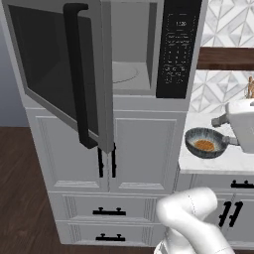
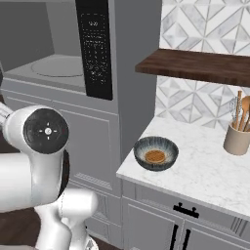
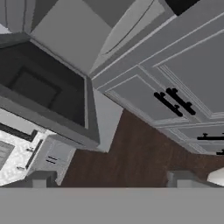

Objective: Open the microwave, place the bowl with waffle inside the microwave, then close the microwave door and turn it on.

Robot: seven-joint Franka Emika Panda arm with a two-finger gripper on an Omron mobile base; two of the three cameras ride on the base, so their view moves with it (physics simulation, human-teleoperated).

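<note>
The waffle (image 2: 155, 156) is seen lying in the bowl (image 2: 156, 153) on the counter (image 2: 205, 171), the microwave (image 1: 149, 49) stands open and bare, and the gripper (image 3: 113, 180) is spread apart.

You get flat, even, rendered light with no glare. The counter (image 2: 205, 171) reads bright and clean, and the bowl (image 2: 156, 153) throws only a faint soft shadow on it. The microwave (image 1: 131, 54) cavity is dimmer, mid-grey, and the door (image 1: 59, 69) glass is nearly black with no reflection. The shelf (image 2: 195, 66) doesn't darken the tiles just beneath it. Edges look slightly soft and pixelated at this resolution, keypad text being unreadable. In the hand view, you see steep perspective skew and a dark floor (image 3: 131, 153), yet no blur.
</note>
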